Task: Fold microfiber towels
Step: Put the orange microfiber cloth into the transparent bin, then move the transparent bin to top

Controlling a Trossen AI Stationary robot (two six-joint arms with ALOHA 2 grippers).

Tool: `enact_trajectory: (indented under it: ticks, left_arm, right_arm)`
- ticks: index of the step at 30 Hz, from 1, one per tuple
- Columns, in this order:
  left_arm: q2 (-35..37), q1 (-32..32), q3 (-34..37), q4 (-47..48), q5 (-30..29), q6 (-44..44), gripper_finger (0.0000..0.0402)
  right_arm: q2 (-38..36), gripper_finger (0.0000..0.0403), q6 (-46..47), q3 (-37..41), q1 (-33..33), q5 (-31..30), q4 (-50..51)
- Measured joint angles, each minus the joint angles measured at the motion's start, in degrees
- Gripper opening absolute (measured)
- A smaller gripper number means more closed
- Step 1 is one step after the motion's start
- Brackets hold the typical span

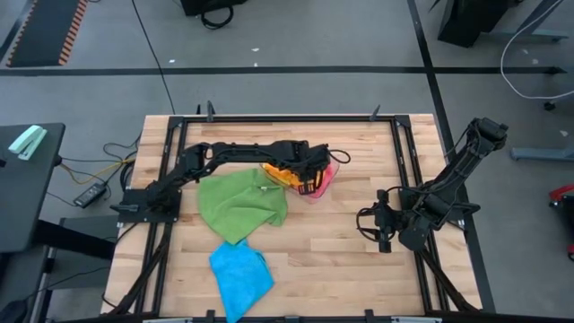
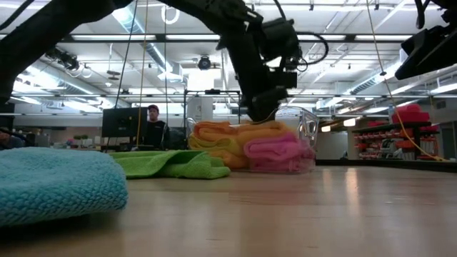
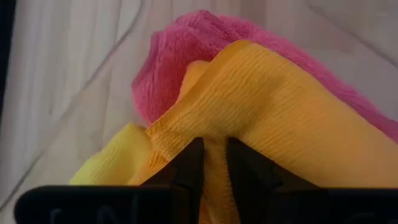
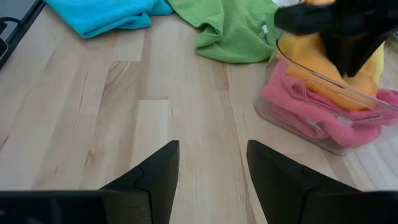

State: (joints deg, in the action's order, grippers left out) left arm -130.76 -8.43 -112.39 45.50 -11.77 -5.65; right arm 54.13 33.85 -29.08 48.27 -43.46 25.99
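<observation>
Nearest the low camera lies the crumpled blue microfiber towel [image 2: 57, 187] on the wooden bench [image 1: 359, 260], with the green microfiber towel [image 1: 240, 205] spread behind it, both unfolded. Farther back stands the clear plastic tray [image 4: 323, 134], holding the orange microfiber towel [image 3: 273, 118], the pink microfiber towel [image 3: 186, 50] and the yellow microfiber towel [image 3: 115, 162].

The left gripper [image 3: 214, 165] reaches into the tray, its fingers drawn close and pinching a ridge of the orange towel. The right gripper [image 4: 208, 165] waits spread and empty above bare bench, well apart from the tray.

Hazards judged from this state:
- The pinch takes only a thin fold (grip depth cannot be confirmed); the cloth may slip free on lifting.
- Orange cloth lies over the pink and yellow towels, so these may be dragged out together.
- Snagged cloth may tip or shift the light tray.
</observation>
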Motion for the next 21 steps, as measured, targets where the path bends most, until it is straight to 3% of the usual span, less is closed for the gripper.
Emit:
enact_trajectory:
  ticks: [12, 21]
  left_arm:
    - [3.2, 4.1, -11.5, 16.7, 0.7, 2.2, 0.0069]
    - [2.1, 9.9, -11.8, 23.9, 6.1, 7.3, 0.006]
  right_arm:
    - [0.0, 0.0197, 0.2, 0.1, 0.0, 0.0, 0.4]
    - [0.0, 0.0197, 0.6, 0.1, 0.0, 0.0, 0.4]
